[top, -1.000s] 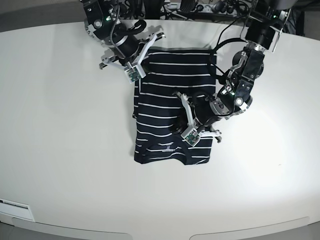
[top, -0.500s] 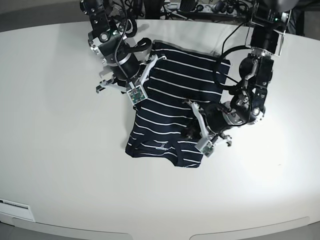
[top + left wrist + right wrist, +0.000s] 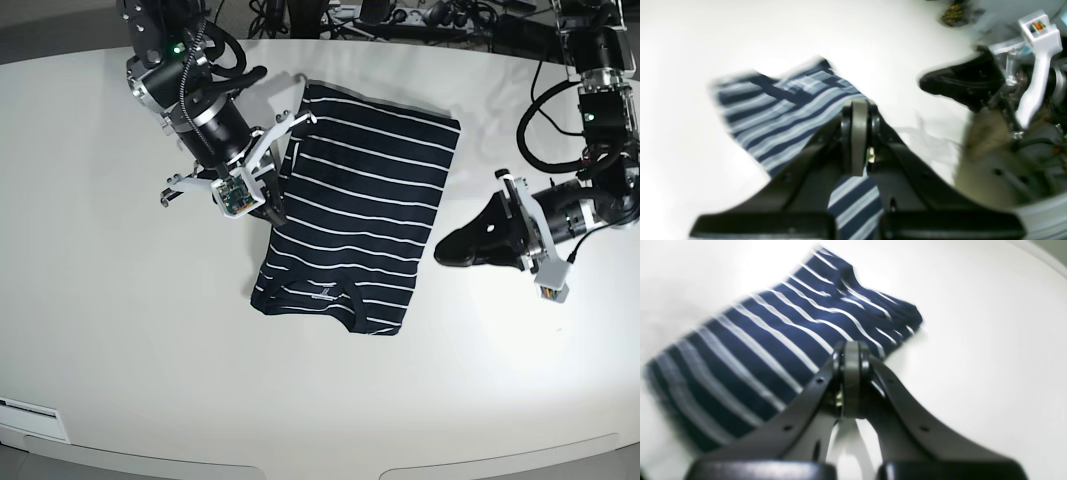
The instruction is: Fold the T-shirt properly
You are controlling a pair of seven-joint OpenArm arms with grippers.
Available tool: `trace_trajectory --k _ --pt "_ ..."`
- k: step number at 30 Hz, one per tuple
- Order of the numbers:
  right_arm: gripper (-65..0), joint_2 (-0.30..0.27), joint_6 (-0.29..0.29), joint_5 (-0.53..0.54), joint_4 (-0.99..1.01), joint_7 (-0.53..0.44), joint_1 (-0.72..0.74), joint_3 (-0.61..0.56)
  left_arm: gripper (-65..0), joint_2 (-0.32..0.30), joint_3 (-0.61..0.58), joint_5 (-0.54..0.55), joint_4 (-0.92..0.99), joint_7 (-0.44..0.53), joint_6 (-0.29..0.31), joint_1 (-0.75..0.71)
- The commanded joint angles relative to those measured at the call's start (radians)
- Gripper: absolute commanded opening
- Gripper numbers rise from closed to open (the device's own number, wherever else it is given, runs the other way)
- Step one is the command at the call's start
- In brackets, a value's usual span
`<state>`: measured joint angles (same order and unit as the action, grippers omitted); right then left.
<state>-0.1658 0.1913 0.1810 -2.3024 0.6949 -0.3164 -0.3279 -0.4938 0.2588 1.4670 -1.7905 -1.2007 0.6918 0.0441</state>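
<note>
The T-shirt (image 3: 360, 220), dark navy with thin white stripes, lies folded into a tilted rectangle mid-table, neck end toward the front. My right gripper (image 3: 272, 212) is shut, with its tips above the shirt's left edge. In the right wrist view that gripper (image 3: 851, 383) has its jaws pressed together over the striped cloth (image 3: 756, 340). My left gripper (image 3: 443, 252) is shut and sits just off the shirt's right edge, pointing at it. The blurred left wrist view shows the closed left gripper (image 3: 858, 140) with the striped cloth (image 3: 780, 110) beyond and under it.
The white table (image 3: 120, 350) curves along its front edge, with a small label (image 3: 30, 408) at the front left. Cables and gear (image 3: 400, 15) crowd the back edge. The other arm's white bracket (image 3: 1037, 66) shows at the right of the left wrist view.
The shirt has turned and shifted on the table. My left gripper has pulled off it to the right. My right gripper has risen higher above its left edge.
</note>
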Motion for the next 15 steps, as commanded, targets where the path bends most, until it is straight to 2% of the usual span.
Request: trace_trajectory --k 1,5,9,13,15 --pt "-65.0 -0.004 0.019 0.043 -0.04 -0.032 -0.005 0.021 -65.0 -0.017 0.027 0.017 -0.026 0.004 0.006 -0.011" --pt "-65.0 -0.01 0.138 0.257 -0.054 -0.032 -0.037 0.129 -65.0 -0.018 0.052 0.017 -0.063 0.004 0.006 -0.138" --pt "-65.0 -0.05 0.335 0.549 -0.054 -0.005 -0.039 0.252 -65.0 -0.019 0.052 0.017 -0.12 0.003 0.006 -0.24" --pt "-65.0 -0.095 0.499 0.895 -0.054 0.14 -0.051 0.377 -65.0 -0.019 0.052 0.017 -0.2 0.002 0.006 -0.33" --pt "-65.0 -0.104 0.507 1.044 -0.054 0.215 -0.077 0.444 -65.0 -0.019 0.052 0.017 -0.243 -0.008 0.006 -0.373"
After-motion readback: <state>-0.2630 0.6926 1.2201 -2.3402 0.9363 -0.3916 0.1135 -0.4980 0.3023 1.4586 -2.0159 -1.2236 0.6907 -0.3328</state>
